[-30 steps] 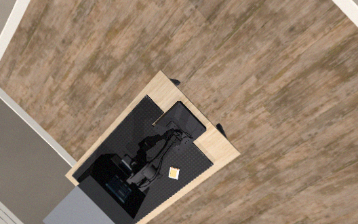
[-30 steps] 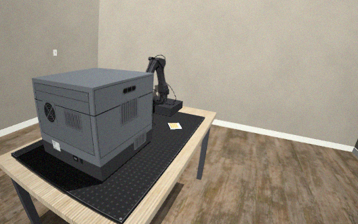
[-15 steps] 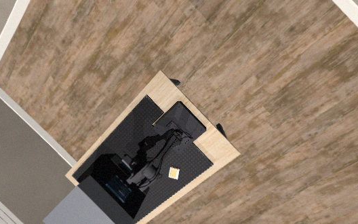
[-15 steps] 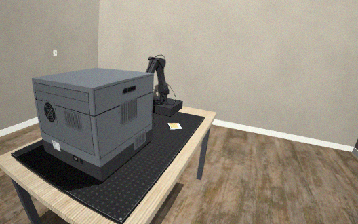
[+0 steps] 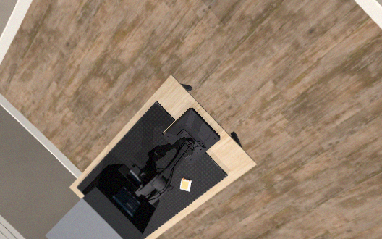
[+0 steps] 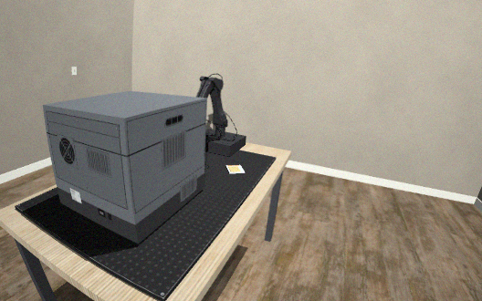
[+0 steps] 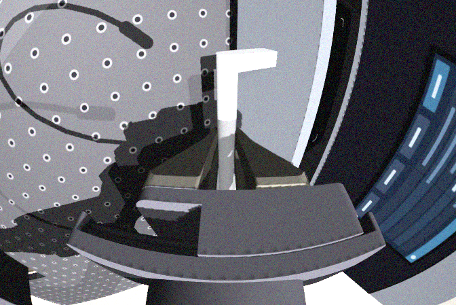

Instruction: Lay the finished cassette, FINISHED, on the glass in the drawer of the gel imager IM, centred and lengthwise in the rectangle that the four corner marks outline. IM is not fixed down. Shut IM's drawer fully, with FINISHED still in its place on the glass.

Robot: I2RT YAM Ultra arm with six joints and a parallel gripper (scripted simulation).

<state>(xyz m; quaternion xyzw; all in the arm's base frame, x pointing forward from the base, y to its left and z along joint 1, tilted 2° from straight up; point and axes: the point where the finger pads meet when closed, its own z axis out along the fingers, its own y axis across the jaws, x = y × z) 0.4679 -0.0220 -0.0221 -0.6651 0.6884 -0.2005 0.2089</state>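
My gripper (image 7: 226,134) is shut on the white handle (image 7: 225,87) of the imager's drawer, whose grey front panel (image 7: 279,36) stands just behind the handle. In the wrist view the imager's dark front (image 7: 397,54) lies to the right of the panel, and the blue screen with pale bands is on it. In the overhead view the screen (image 5: 125,201) shows on the front of the grey imager IM (image 5: 84,221) (image 6: 124,150). In the side view the imager hides my gripper.
A small yellow and white card (image 5: 185,184) (image 6: 235,169) lies on the black perforated mat (image 5: 203,174) (image 6: 229,196) to the side of the arm. The arm's base (image 5: 196,128) (image 6: 225,144) stands at the table's far end. A cable's shadow crosses the mat.
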